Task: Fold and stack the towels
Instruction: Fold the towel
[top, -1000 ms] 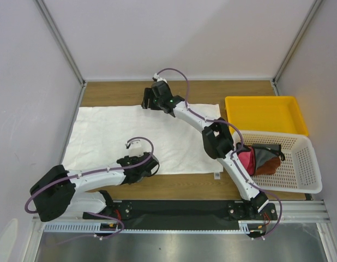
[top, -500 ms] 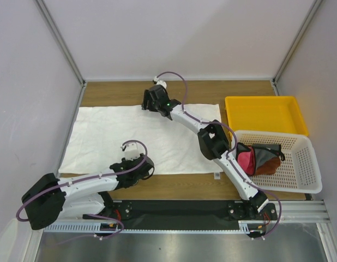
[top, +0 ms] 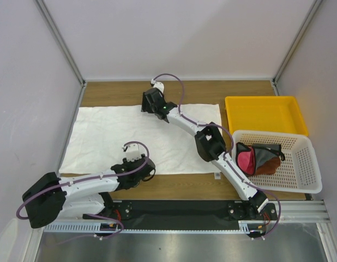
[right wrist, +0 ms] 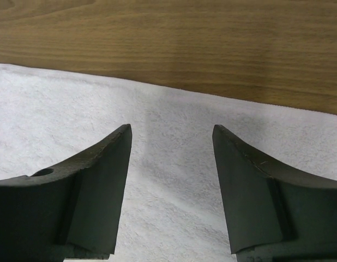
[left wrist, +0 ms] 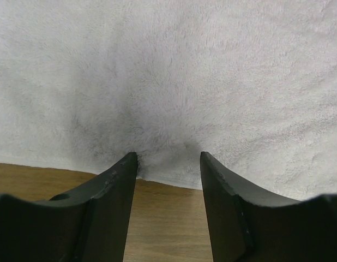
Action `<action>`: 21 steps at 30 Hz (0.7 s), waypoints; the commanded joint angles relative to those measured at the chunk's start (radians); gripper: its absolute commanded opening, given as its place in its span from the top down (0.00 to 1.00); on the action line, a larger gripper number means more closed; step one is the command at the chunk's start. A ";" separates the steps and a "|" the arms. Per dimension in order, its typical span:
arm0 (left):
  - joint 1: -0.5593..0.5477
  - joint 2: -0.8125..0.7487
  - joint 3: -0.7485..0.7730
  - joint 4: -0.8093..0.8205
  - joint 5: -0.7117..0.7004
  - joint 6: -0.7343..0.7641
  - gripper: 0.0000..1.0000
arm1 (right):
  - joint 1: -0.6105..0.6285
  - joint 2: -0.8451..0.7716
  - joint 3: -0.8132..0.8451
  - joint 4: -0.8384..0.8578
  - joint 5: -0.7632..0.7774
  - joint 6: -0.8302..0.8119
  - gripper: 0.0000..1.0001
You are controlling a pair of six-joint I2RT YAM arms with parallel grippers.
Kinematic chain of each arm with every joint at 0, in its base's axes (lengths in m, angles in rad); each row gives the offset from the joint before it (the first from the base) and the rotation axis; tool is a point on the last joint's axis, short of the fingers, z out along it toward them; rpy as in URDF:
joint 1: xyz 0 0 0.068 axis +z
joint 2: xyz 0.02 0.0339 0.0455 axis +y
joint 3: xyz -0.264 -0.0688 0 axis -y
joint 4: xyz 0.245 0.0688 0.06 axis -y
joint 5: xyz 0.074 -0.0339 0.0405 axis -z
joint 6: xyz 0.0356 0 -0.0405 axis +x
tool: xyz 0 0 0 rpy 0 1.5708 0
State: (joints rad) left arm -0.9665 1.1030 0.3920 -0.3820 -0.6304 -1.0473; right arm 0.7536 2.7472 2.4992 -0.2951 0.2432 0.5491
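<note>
Top view: white towel [top: 103, 136] lies flat and spread on table [top: 119, 90], covering left and mid area. Its small tag [top: 217, 175] sits at the near-right corner. L gripper [top: 140, 170] is at the towel's near edge, about mid-width, arm lying low along the near side. R gripper [top: 152, 101] is at the towel's far edge, arm stretched diagonally over the cloth. From here can't tell either gripper's opening. Basket [top: 305, 164] on the right holds pink towel [top: 246, 161], brown towel [top: 270, 165] and a dark cloth [top: 265, 150], all bunched tog. at its left end. Tray [top: 266, 114] is just behind the basket.

L wrist view: L gripper [left wrist: 168, 159] spread, nothing btwn fingers [left wrist: 114, 191]. Tips are right at the white towel [left wrist: 168, 71] edge, where cloth meets wood; shadow dark under them. Can't tell if they touch.

R wrist view: R gripper [right wrist: 171, 131] spread wide, nothing pinched. Fingers [right wrist: 97, 180] are over white towel [right wrist: 43, 114], just inside its far edge, w/ bare table [right wrist: 168, 43] beyond.
</note>
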 commanded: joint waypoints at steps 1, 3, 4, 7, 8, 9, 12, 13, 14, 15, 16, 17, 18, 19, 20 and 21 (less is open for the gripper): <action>-0.035 0.044 0.001 -0.040 0.094 -0.053 0.44 | 0.006 0.020 0.055 0.008 0.067 -0.021 0.35; -0.055 0.047 0.021 -0.064 0.069 -0.053 0.43 | 0.009 0.025 0.058 0.008 0.074 -0.032 0.36; -0.063 0.046 0.030 -0.073 0.064 -0.048 0.42 | 0.012 0.023 0.061 0.008 0.080 -0.038 0.36; -0.083 0.028 0.074 -0.118 0.035 -0.025 0.39 | 0.023 0.029 0.075 0.008 0.117 -0.070 0.37; -0.084 0.015 0.087 -0.141 0.029 -0.020 0.36 | 0.026 0.031 0.079 0.007 0.126 -0.077 0.37; -0.084 0.009 0.111 -0.152 0.017 -0.005 0.32 | 0.026 0.034 0.082 0.004 0.126 -0.080 0.37; -0.086 -0.014 0.157 -0.182 -0.003 0.023 0.25 | 0.026 0.037 0.081 -0.010 0.131 -0.084 0.37; -0.087 -0.020 0.165 -0.182 -0.006 0.030 0.25 | 0.027 0.037 0.079 -0.018 0.133 -0.083 0.37; -0.087 -0.025 0.169 -0.173 -0.008 0.038 0.25 | 0.027 0.037 0.073 -0.019 0.133 -0.084 0.37; -0.087 -0.031 0.176 -0.161 -0.011 0.046 0.24 | 0.027 0.038 0.073 -0.022 0.131 -0.083 0.37; -0.086 -0.028 0.179 -0.150 -0.014 0.062 0.24 | 0.029 0.039 0.073 -0.032 0.130 -0.083 0.38; -0.087 -0.025 0.183 -0.137 -0.017 0.063 0.24 | 0.030 0.039 0.072 -0.033 0.130 -0.084 0.38; -0.087 -0.009 0.191 -0.133 -0.020 0.064 0.25 | 0.032 0.039 0.070 -0.033 0.134 -0.086 0.38; -0.087 -0.002 0.197 -0.129 -0.023 0.063 0.25 | 0.035 0.039 0.069 -0.036 0.136 -0.087 0.38; -0.087 0.007 0.203 -0.127 -0.026 0.063 0.25 | 0.035 0.039 0.067 -0.035 0.143 -0.092 0.38; -0.089 0.018 0.205 -0.124 -0.026 0.063 0.26 | 0.035 0.040 0.067 -0.035 0.145 -0.092 0.39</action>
State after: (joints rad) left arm -1.0451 1.1011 0.5575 -0.5270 -0.6266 -1.0100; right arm 0.7788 2.7739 2.5278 -0.3298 0.3462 0.4732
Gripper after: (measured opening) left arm 0.750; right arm 0.619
